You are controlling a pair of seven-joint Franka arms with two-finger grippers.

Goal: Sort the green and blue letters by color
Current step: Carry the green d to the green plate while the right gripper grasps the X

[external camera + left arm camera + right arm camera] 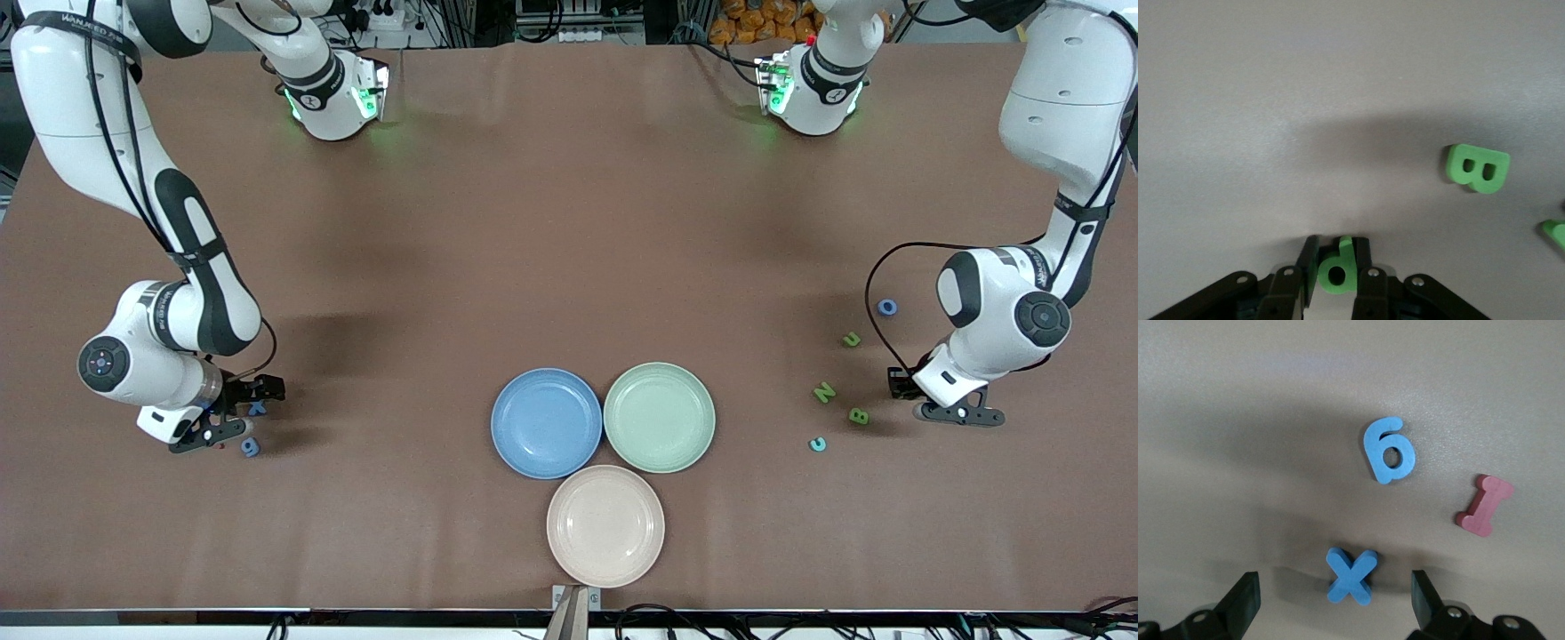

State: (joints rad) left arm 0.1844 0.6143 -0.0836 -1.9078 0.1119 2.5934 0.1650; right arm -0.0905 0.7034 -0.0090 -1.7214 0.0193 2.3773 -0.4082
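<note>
My left gripper (1336, 245) is low at the table toward the left arm's end, shut on a small green letter (1337, 272) that lies flat between its fingers. A green B (1477, 168) lies on the table close by. The front view shows this gripper (958, 414) beside the green B (859, 415), with a green N (824, 392), a green U (852, 339), a blue O (887, 308) and a teal C (817, 444) around it. My right gripper (1333, 590) is open, its fingers standing wide on either side of a blue X (1351, 575). A blue 6 (1389, 450) lies a little way off.
Three plates sit mid-table near the front camera: a blue plate (546, 423), a green plate (659, 416) and, nearest the camera, a beige plate (605, 525). A dark red letter I (1485, 505) lies by the blue 6.
</note>
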